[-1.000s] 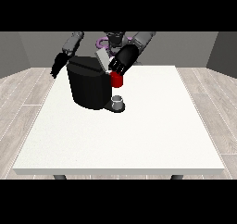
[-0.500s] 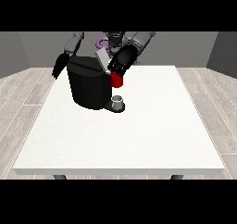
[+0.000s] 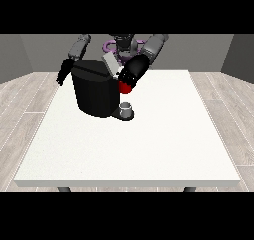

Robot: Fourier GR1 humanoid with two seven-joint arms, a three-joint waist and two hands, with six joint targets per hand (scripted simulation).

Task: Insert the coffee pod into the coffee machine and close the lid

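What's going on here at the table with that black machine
A humanoid robot stands behind the white table, working at the black coffee machine. The hand at the view's right is at the machine's top front, just above a red thing at the machine. The hand at the view's left hangs beside the machine. A small grey cup sits on the machine's base.

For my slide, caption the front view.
Robot hand at the view's right over the black coffee machine, beside a red thing at the machine, on the white table.

We can read no text, label, brand, number or sign anywhere: not on the coffee machine [image 3: 95,92], nor on the white worktop [image 3: 149,145]
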